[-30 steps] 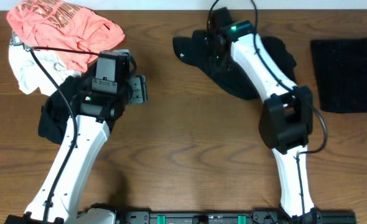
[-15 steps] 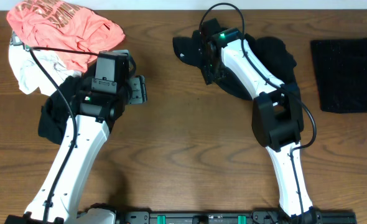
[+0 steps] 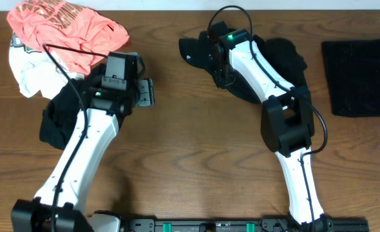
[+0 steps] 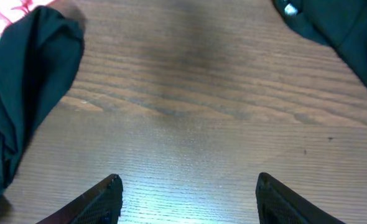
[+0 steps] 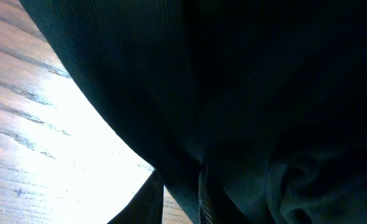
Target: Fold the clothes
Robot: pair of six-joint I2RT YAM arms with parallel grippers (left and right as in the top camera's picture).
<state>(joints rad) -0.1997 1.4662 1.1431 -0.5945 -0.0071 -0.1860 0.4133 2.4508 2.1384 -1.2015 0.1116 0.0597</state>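
A crumpled black garment [image 3: 267, 55] lies at the back middle of the table. My right gripper [image 3: 218, 67] is down on its left part. In the right wrist view the dark cloth [image 5: 246, 93] fills most of the picture, and my right gripper [image 5: 177, 186] stands nearly closed with a fold of that cloth pinched between its fingers. My left gripper [image 3: 143, 93] hovers over bare wood to the left of the garment. Its fingers [image 4: 112, 190] stand wide apart with nothing between them, and the left gripper [image 4: 188, 186] is open.
A pile at the back left holds an orange shirt [image 3: 67, 26], a white garment [image 3: 24, 71] and a black one [image 3: 56, 119], which also shows beside my left gripper [image 4: 22, 81]. A folded black cloth [image 3: 361, 77] lies at the far right.
My right gripper came down onto the black garment and closed on a fold of it. My left arm dipped a little, still open.
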